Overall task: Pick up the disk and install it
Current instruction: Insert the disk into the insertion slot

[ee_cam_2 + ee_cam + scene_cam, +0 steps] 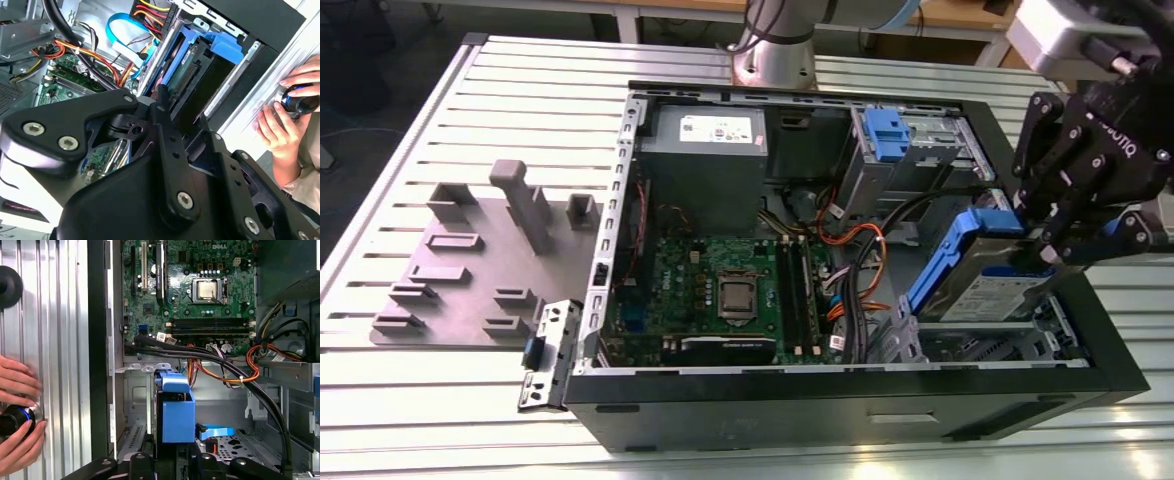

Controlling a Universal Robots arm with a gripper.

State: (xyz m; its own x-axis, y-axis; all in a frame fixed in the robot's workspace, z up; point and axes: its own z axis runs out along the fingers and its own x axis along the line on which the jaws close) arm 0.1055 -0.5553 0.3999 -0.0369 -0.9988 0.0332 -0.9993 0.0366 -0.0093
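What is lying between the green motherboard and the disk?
A bundle of cables, orange and black, crosses the gap between the motherboard and the disk; the exterior view and first wrist view both show it.

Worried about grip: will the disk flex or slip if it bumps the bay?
Probably stiff: the disk is a metal slab in a blue carrier. Likely heavy for its size. Gripped at one end, tilted, by the gripper, it could pivot.

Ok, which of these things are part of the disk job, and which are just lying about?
In the job: disk, held by the gripper; open case.
Lying about: grey fixture, small bracket by the case, a person's hands on a knob.
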